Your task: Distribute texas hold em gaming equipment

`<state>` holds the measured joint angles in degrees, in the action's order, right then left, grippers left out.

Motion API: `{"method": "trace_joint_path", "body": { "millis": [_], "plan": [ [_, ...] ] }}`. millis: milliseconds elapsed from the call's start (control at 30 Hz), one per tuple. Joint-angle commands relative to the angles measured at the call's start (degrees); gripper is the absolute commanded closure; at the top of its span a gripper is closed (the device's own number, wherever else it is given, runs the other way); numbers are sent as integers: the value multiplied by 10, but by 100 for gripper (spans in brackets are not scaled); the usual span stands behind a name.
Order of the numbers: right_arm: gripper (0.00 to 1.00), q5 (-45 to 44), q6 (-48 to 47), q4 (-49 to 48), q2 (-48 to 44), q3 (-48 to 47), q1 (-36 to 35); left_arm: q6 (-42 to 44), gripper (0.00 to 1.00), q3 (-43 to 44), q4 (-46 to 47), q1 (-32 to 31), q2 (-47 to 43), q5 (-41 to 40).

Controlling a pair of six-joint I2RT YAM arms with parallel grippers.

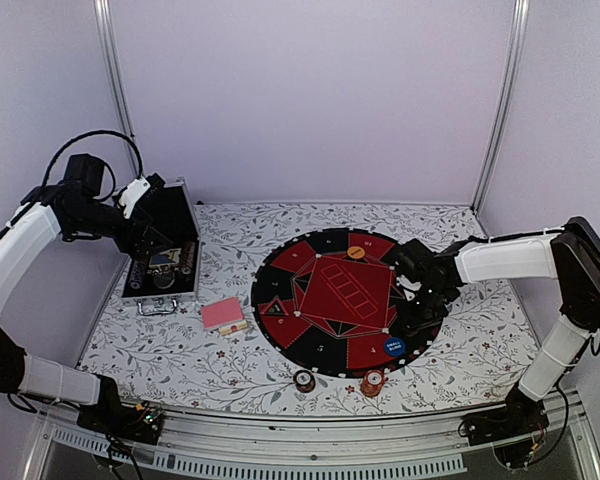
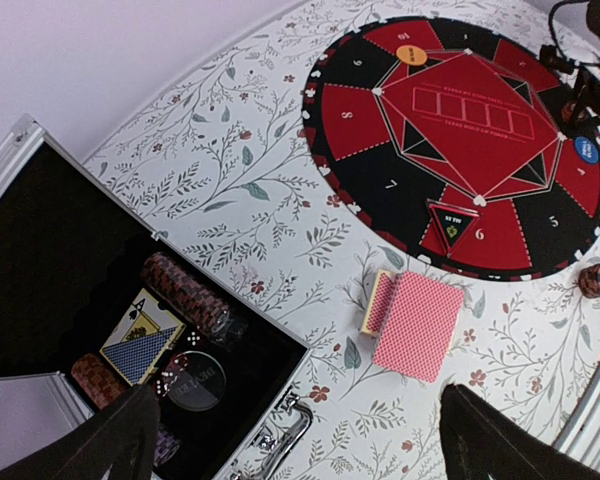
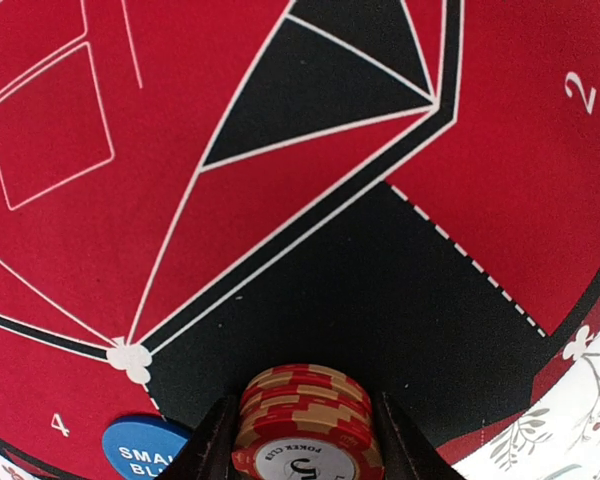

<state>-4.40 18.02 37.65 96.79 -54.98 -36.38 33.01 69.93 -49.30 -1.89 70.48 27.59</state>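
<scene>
The stack of poker chips (image 3: 305,400) is pinched in my right gripper (image 3: 302,455), half-closed on its sides, over a black wedge of the mat (image 3: 410,300) near the blue button disc (image 3: 140,450). I judge I'm placing it: lower, then release. My left gripper (image 2: 300,440) hangs wide open, empty, above the case (image 2: 40,250)

Right wrist view: the picture's bottom edge cuts off the chip stack (image 3: 305,425) and the blue button disc (image 3: 145,452) near the mat's (image 3: 380,300) rim, truncating its lettering; left wrist view: the silver case (image 2: 50,260) runs past the left and bottom edges, its contents' labels too small to read.
</scene>
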Motion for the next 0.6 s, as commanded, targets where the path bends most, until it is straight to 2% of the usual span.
{"method": "trace_joint_path", "body": {
  "millis": [0, 67, 233, 467, 567],
  "plan": [
    [58, -11, 4, -19, 6, 19, 4, 7, 0, 4, -11, -6, -6, 1],
    [49, -11, 5, -17, 4, 15, 3, 7, 0, 3, -10, -6, -6, 2],
    [33, -17, 2, 2, -4, -9, 4, 8, 0, 6, -12, -6, -6, 2],
    [31, -37, 2, 51, -42, -60, 3, 9, 0, 6, -14, -6, -10, -1],
    [31, -57, 5, 88, -72, -87, -24, 9, 0, 7, -16, -6, -9, -1]
  ]
}}
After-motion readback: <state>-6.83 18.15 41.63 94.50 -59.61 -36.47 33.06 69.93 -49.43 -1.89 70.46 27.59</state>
